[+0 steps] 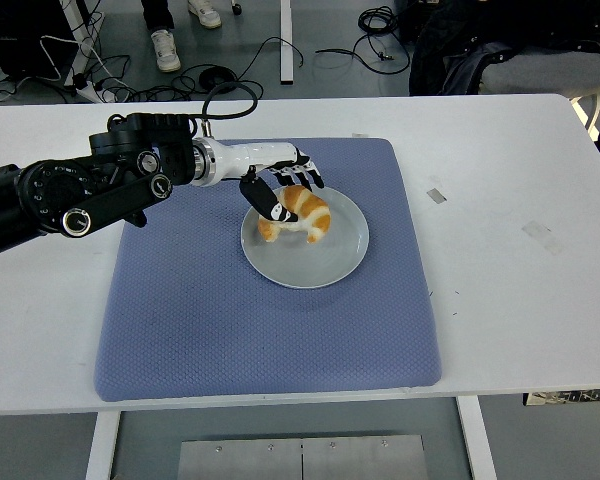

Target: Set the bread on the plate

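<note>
The left hand (pixel 280 190) opens its fingers around the bread (pixel 298 212), which sits low on the upper left part of the plate (pixel 325 262), near the middle of the frame. It looks lowered there so it won't drop. The plate rests on a blue mat (pixel 200 320) on the worktop (pixel 510 300). No writing shows.

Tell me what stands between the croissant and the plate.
Nothing visible does. The croissant already sits over the far left part of the light plate, apparently resting on it, with the left robot hand open over it. The rest of the plate is bare, and only the blue mat surrounds it.
</note>
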